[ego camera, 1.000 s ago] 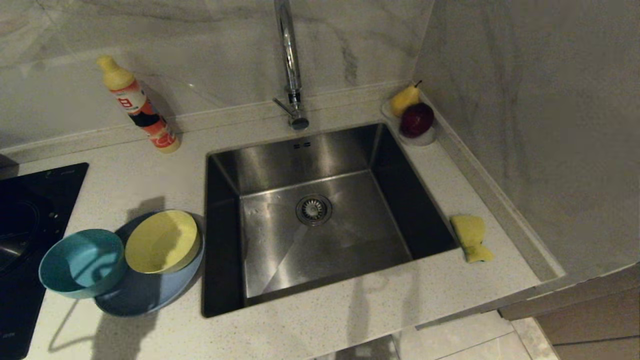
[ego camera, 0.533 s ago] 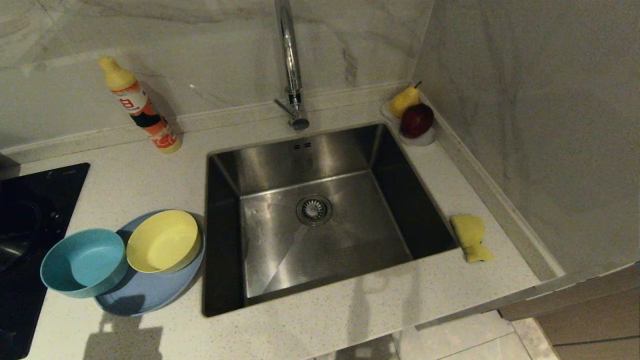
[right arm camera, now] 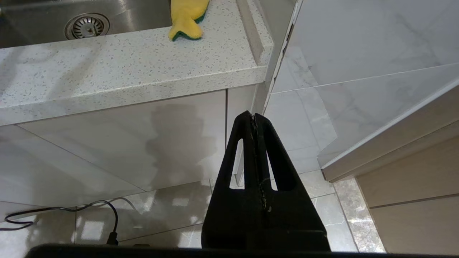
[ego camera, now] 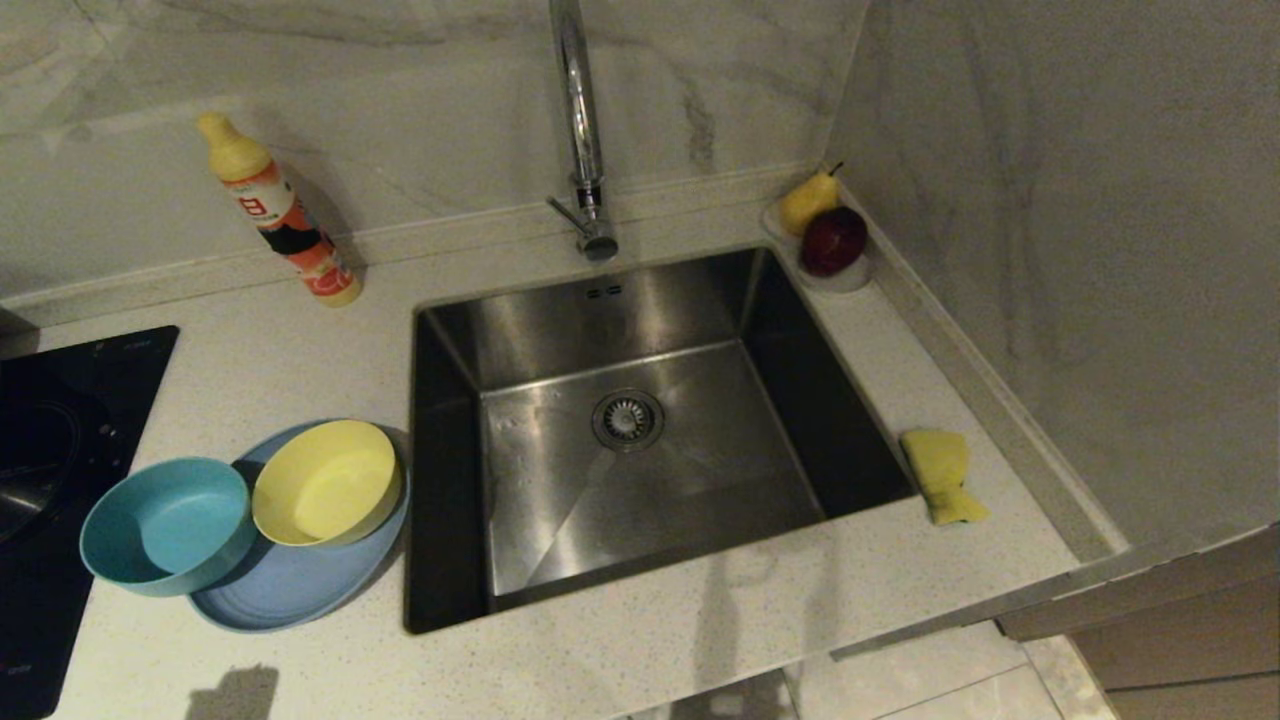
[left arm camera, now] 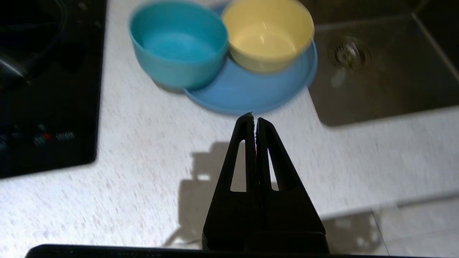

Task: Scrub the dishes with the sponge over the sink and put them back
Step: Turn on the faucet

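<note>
The left gripper [left arm camera: 255, 120] hung over the speckled pale countertop [ego camera: 300, 350] near its front edge, fingers pressed together on nothing, with bare stone between it and the periwinkle plate [ego camera: 290, 590]. The yellow bowl [ego camera: 325, 495] sat on that plate; the teal bowl [ego camera: 165, 525] touched it, overlapping the plate's rim beside the black cooktop [ego camera: 50, 450]. The plate's edge lay just beside the stainless sink [ego camera: 640, 450], whose basin held nothing around the drain strainer [ego camera: 628, 418]. The sponge [ego camera: 942, 475] lay on the narrow strip right of the sink, near the raised ledge. The right gripper [right arm camera: 254, 118], closed and empty, was out past the counter's front edge, before the cabinet front [right arm camera: 125, 143]. Marble walls met in a corner.
</note>
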Controlling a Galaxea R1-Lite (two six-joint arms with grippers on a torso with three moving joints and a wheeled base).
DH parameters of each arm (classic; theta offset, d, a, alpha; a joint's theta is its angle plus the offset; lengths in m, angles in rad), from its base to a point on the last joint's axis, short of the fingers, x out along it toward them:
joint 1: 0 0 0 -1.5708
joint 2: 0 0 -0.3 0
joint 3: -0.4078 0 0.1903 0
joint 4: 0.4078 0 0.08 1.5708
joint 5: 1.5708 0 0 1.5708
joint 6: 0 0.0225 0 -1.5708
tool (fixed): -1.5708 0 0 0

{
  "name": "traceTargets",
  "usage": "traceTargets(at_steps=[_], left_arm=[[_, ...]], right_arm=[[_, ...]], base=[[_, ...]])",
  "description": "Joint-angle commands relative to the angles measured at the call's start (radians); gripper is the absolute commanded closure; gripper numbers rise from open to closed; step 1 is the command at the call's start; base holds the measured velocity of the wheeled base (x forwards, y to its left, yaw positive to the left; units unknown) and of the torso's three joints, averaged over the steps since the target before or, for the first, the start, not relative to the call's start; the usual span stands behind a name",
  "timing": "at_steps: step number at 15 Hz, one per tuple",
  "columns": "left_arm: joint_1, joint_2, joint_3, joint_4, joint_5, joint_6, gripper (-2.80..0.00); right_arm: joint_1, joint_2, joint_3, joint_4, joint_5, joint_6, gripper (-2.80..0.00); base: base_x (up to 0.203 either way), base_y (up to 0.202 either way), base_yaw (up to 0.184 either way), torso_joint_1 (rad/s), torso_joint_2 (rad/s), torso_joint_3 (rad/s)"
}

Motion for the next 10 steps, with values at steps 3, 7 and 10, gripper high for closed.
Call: traceTargets(at_steps=[3,7,10], left_arm=[[-0.015,-0.2,0.043,0.099,-0.01,0.036,0.0],[-0.017,-0.19,0.043,0.109,-0.017,0.039,0.0],[-0.017,-0.19,0.043,0.109,-0.016,0.053,0.0]], right_arm=[[0.0,-0.002,0.0,0.0,-0.001,0.0,0.0],[0.0,-0.001,0.0,0.0,-0.001,0.0,0.0],[0.0,0.0,0.0,0.0,-0.001,0.0,0.0]], base=[[0.0,0.0,0.0,0.0,0.0,0.0],[0.0,0.0,0.0,0.0,0.0,0.0],[0.0,0.0,0.0,0.0,0.0,0.0]])
